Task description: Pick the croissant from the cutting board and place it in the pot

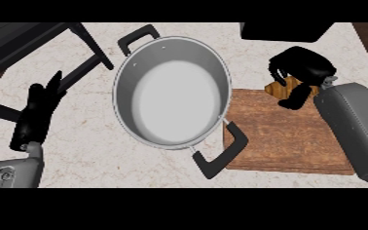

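Golden-brown croissant (283, 88) sits at the far edge of the wooden cutting board (280, 136), mostly hidden under the right hand (302, 70), whose fingers curl down around it — grasp step, apparently closed on the pastry, though contact is hard to confirm. Next: lift and carry left to the steel pot (173, 92) just beside the board. Left hand (39, 109) rests open at the view's left.
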Available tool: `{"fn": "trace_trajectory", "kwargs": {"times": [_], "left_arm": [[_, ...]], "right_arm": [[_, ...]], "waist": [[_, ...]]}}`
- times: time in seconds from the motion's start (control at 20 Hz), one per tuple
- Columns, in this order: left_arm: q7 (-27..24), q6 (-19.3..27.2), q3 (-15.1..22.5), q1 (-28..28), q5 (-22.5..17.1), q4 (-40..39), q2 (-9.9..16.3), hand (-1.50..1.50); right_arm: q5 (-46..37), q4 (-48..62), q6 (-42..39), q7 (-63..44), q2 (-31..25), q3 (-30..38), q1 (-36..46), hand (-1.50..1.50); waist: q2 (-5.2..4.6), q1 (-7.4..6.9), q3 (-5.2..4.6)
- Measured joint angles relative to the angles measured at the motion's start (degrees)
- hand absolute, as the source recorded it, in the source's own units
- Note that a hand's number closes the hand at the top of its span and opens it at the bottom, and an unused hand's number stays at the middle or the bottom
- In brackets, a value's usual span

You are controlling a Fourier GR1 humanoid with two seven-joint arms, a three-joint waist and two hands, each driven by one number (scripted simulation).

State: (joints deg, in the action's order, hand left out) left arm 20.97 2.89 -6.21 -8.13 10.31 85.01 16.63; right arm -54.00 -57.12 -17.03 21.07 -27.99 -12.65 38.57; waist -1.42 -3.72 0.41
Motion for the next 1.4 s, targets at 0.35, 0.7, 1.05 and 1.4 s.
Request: {"fn": "trace_trajectory", "kwargs": {"times": [0.35, 0.7, 1.05, 1.4], "left_arm": [[1.5, -0.1, 0.0, -0.5, 0.4, 0.0, 0.1, 0.00], [2.0, -0.2, -0.9, 0.5, 0.0, 0.2, 0.4, 0.00], [1.2, -0.3, -1.8, 2.0, 0.0, 0.2, 0.6, 0.00], [1.6, 0.3, -2.2, 2.8, 0.5, 0.6, 0.1, 0.00]], "right_arm": [[3.5, 12.6, 7.7, 16.7, -3.4, 6.6, 10.0, 1.50], [15.5, 17.3, 5.3, 28.3, -2.8, 16.8, 17.3, 1.50], [23.8, 15.4, 0.6, 27.0, -1.8, 21.3, 24.3, 1.50], [27.6, 7.6, -7.9, 17.5, 0.7, 18.8, 29.2, 1.50]], "waist": [[0.12, -0.10, -0.04], [0.79, 1.14, -0.09], [1.49, 2.68, -0.15], [1.86, 3.62, -0.24]]}}
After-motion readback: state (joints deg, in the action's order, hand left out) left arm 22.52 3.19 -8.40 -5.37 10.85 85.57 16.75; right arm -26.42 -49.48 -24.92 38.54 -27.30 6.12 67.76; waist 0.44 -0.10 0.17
